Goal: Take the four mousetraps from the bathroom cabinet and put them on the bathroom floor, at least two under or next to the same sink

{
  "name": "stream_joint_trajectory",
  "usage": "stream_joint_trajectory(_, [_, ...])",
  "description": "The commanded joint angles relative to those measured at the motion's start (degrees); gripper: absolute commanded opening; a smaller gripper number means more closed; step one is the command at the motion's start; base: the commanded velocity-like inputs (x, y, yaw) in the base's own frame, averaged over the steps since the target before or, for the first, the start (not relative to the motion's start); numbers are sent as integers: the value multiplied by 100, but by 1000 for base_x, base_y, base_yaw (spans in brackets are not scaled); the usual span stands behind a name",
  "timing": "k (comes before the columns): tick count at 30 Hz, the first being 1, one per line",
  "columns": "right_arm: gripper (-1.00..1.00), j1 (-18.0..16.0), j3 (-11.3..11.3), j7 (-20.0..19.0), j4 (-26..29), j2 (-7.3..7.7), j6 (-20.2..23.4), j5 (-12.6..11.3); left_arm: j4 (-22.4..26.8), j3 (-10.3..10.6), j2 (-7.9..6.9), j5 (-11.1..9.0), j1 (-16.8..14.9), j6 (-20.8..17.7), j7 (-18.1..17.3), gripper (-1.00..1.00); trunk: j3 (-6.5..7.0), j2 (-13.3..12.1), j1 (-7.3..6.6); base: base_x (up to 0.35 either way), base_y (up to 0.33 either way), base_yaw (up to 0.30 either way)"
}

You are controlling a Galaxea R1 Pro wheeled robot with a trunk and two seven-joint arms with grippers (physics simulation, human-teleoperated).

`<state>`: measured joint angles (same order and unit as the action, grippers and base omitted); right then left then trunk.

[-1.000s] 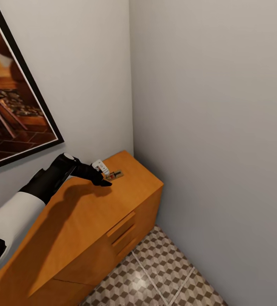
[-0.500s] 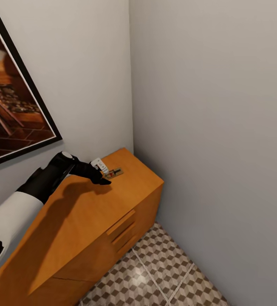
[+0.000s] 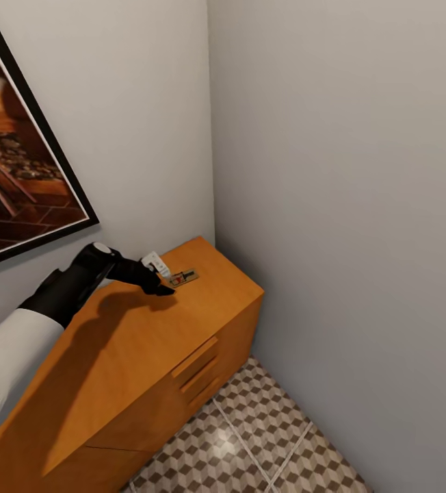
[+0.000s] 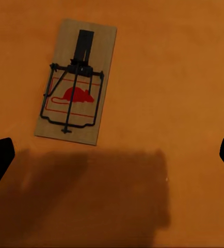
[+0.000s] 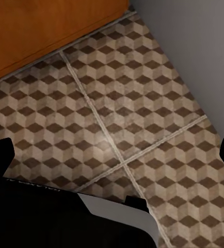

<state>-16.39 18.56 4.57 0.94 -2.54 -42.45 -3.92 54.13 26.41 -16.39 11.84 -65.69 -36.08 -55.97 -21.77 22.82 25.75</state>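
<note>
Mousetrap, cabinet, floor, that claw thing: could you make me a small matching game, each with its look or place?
Things:
1. mousetrap
2. cabinet
3. bathroom floor
4. left claw

Descriptions:
A. cube-patterned tiles, pale grout
B. black, fingers wide apart, just over the cabinet top
C. orange-brown wood, bar handles on the drawers
D. flat wooden slab with a red mouse print, lying on the cabinet top

Pairs: 1-D, 2-C, 3-A, 4-B
</note>
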Motion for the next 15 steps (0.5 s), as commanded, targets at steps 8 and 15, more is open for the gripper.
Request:
stream_joint_trajectory(8, [100,-4,52,26,-6,-5,-17,-39,54,-337,-28,28,-5,-35,-35,100,-10,10,3,0,0,0])
stream_joint_trajectory(15, [100,-4,52,26,-6,-3,-17,-39,101,-408,-25,23,-5,-35,-37,100,-10,10,3,0,0,0])
